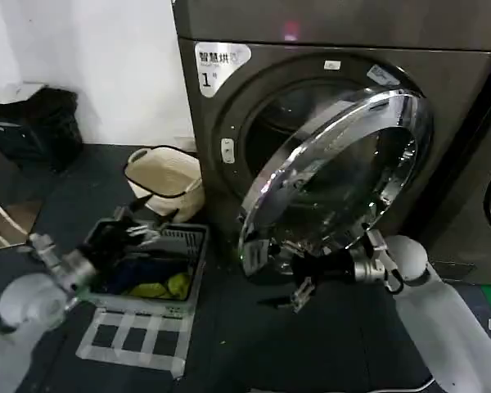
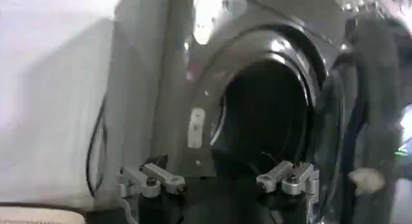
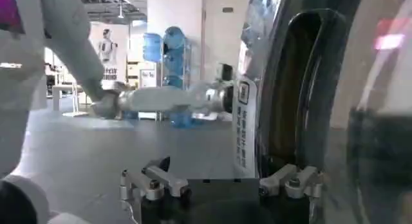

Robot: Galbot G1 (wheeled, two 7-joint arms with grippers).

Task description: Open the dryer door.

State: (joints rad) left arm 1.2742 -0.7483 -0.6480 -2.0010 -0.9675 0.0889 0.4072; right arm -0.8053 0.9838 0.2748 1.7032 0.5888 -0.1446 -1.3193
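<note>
From the head view, the dryer [image 1: 229, 123] stands big and dark at 12 o'clock. The dryer door [image 1: 344, 164] hangs partly swung out, its shiny rim tipped toward 3 o'clock. The right claw [image 1: 299, 282] sits at 5 o'clock under the door's low edge, fingers spread, pinching nothing. The left claw [image 1: 135, 225] waits at 8 o'clock over a grey basket [image 1: 188, 274] of clothes, fingers spread too. A cream tub [image 1: 168, 176] sits beside the dryer.

In the left wrist view, the dark drum hole [image 2: 264, 112] shows.

In the right wrist view, the door's dark inner edge [image 3: 290, 84] is close.
</note>
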